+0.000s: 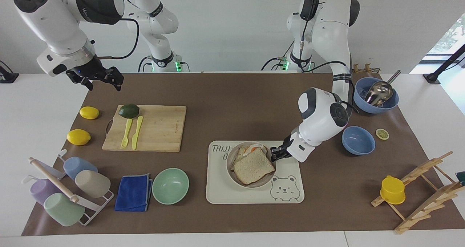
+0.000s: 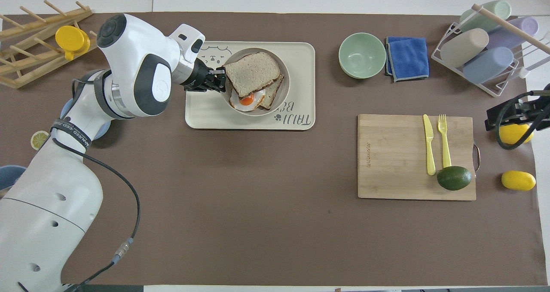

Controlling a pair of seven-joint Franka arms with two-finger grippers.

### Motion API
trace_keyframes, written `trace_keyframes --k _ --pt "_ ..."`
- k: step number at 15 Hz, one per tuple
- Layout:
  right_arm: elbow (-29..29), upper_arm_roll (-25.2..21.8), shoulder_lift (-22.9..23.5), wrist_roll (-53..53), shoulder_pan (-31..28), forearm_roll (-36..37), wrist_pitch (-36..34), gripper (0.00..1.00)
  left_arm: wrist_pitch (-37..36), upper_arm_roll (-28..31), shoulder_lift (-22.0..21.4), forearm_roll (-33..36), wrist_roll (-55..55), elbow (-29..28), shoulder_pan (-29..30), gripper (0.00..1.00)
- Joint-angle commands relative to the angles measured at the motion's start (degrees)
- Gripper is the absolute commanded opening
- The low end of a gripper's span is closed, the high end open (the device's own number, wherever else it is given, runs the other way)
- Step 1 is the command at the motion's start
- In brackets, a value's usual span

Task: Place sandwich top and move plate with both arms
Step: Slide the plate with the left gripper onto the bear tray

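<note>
**Plate held over the tray**

The left gripper is clamped on the rim of the round grey-beige plate, which carries the light-brown sandwich top over the cream bear-printed tray. The right gripper waits above the brown mat's corner; it is open and empty
</note>
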State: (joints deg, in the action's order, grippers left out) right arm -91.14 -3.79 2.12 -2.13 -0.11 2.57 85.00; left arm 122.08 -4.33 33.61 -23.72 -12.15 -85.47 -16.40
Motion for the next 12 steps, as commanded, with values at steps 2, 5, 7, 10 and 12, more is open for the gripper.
trace_keyframes --k 2,5,7,10,12 --pt "0.61 0.1 -0.01 -1.3 -0.41 -0.46 -1.15 1.0 3.25 0.11 -0.83 0.08 2.21 -2.59 -0.22 0.0" --pt "0.61 0.1 -0.01 -1.3 -0.41 -0.46 -1.24 1.0 3.25 0.2 -0.92 0.08 2.3 -2.68 -0.22 0.0" --pt "0.61 0.1 -0.01 -1.3 -0.33 -0.46 -1.15 1.0 3.16 0.28 -0.92 0.08 2.39 -2.68 -0.13 0.0" --pt "0.61 0.1 -0.01 -1.3 -0.33 -0.38 -1.24 1.0 2.55 0.37 -0.92 0.26 2.39 -2.24 0.05 1.0" --pt "0.61 0.1 -0.01 -1.3 -0.41 -0.46 -1.15 1.0 0.1 0.46 -0.83 4.19 2.3 -0.5 1.09 1.0"
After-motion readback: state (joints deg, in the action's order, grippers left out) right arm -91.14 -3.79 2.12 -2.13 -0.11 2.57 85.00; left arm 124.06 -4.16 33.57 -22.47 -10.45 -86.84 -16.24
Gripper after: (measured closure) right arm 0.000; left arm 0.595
